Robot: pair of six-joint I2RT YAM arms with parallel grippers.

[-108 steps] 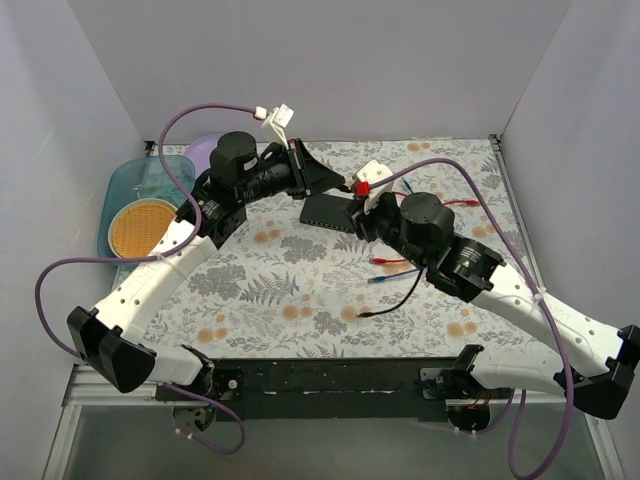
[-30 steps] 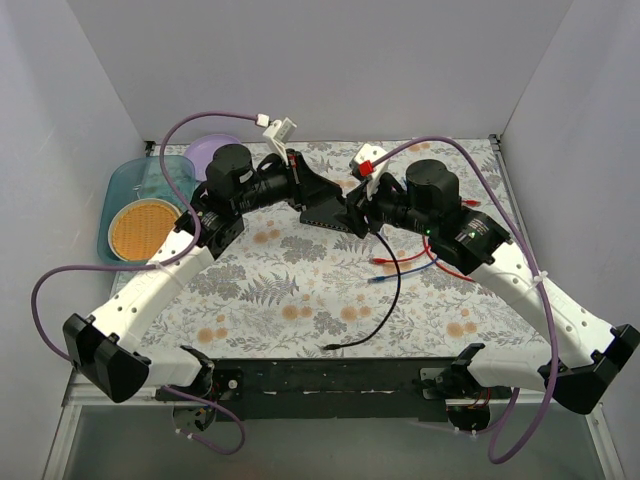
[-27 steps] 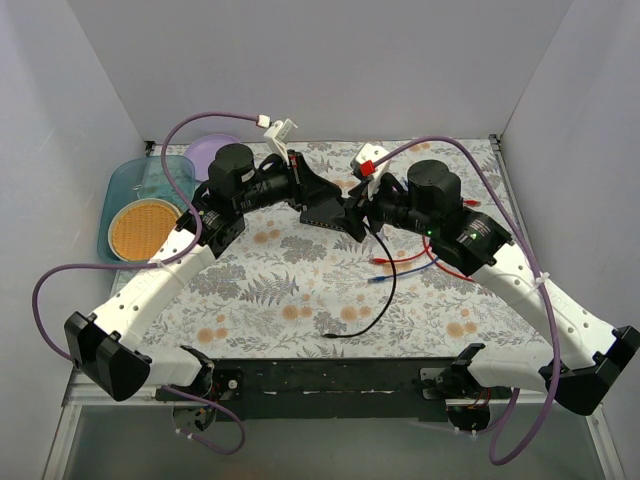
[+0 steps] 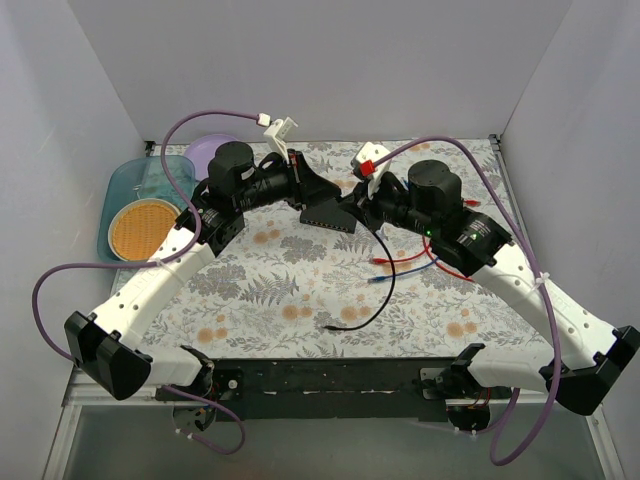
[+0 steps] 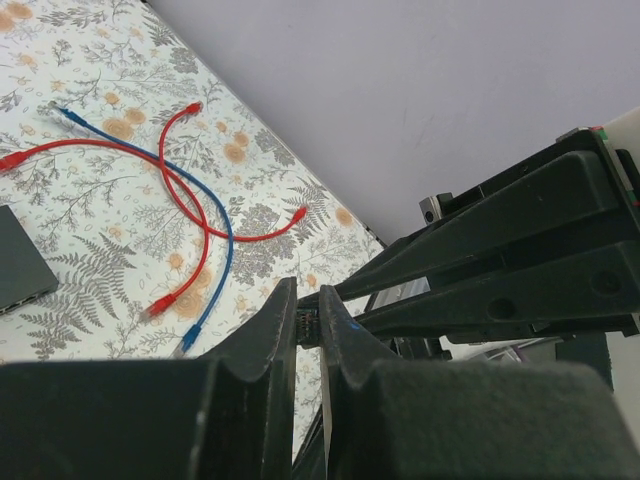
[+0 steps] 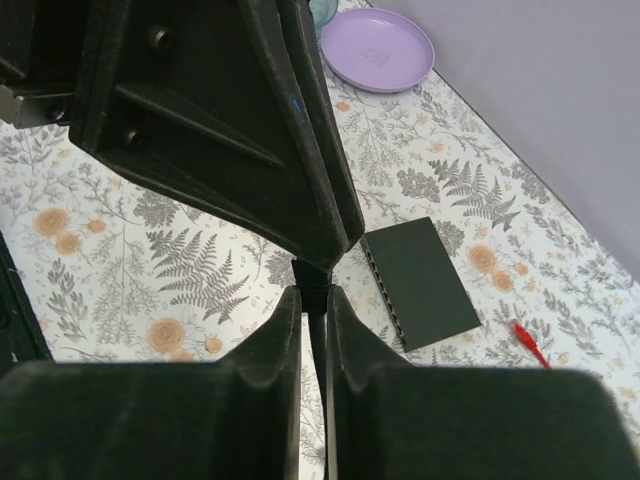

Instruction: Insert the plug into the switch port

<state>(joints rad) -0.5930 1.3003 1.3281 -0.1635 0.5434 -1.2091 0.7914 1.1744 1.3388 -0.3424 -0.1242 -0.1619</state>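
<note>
The plug (image 5: 308, 326), a small black connector on a black cable (image 4: 386, 280), is pinched between my left gripper's (image 5: 308, 300) shut fingers, held in the air. Right behind the plug, my right gripper (image 6: 314, 292) is shut on the cable's boot (image 6: 314, 278), tip to tip with the left gripper (image 4: 335, 196). The switch (image 4: 320, 215), a flat black box, lies on the floral cloth just beneath both grippers. In the right wrist view the switch (image 6: 425, 280) shows its row of ports along its left edge. The cable's loose end (image 4: 328, 326) hangs above the cloth.
Red cables (image 4: 412, 256) and a blue cable (image 4: 392, 276) lie tangled right of the switch, and a red plug (image 6: 530, 345) lies near its corner. A teal bin (image 4: 125, 185) with an orange disc and a purple plate (image 6: 378, 48) stand at the back left.
My right gripper, open a second ago, has shut on the cable just behind the plug. The cable's loose end has shifted slightly. The left gripper has stayed shut on the plug.
</note>
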